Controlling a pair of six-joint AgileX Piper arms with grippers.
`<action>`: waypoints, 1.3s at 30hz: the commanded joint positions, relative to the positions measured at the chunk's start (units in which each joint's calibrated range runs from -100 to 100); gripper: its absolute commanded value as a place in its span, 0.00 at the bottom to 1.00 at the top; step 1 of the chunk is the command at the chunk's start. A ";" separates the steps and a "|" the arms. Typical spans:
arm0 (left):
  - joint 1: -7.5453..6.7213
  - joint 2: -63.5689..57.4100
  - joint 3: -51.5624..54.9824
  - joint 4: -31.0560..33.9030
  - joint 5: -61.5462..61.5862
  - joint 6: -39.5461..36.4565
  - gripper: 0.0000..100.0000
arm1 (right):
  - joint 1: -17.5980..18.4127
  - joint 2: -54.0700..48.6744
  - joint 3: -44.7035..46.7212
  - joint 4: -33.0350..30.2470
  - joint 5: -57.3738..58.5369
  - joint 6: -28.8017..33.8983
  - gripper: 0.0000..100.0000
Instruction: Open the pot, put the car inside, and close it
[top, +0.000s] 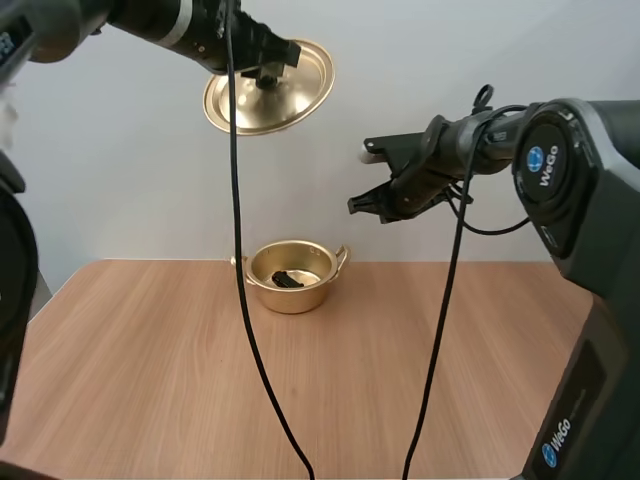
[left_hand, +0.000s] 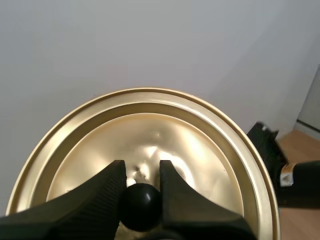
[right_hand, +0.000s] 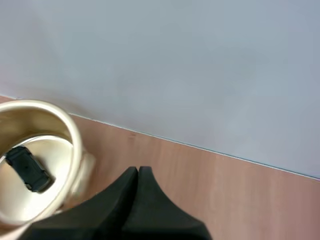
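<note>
A pale wooden table stretches away from us toward a plain white wall, and its near half is bare wood.

Toward the far edge, at about 12 o'clock from the table's middle, stands the golden pot, upright and uncovered. The small black car lies on its bottom. In our right wrist view the car rests inside the pot, apart from the wall on the side we can see.

Above the table, at about 2 o'clock from the pot, our right gripper hangs in the air and touches nothing. Its fingers lie pressed together as one dark wedge with nothing between them, which our right wrist view confirms, the pot just beside the tips.

Higher up, between 11 and 12 o'clock from the pot and in front of the wall, our left gripper holds the golden lid well clear of the pot, tilted so that its top faces us. In our left wrist view the two fingers of this gripper are closed a small way apart on the lid's black knob, one on each side, with the lid spreading out beyond them.
</note>
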 joint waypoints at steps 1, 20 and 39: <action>-1.02 3.22 0.60 2.87 0.95 -0.56 0.00 | -3.29 -5.07 4.86 0.04 -2.70 -0.35 0.00; -5.73 22.09 14.94 10.31 -15.67 -1.71 0.00 | -3.13 -17.38 13.54 3.21 -5.71 -0.55 0.00; -5.73 30.90 14.94 7.45 -28.25 1.55 0.00 | -3.13 -17.39 13.54 3.44 -4.92 -1.06 0.00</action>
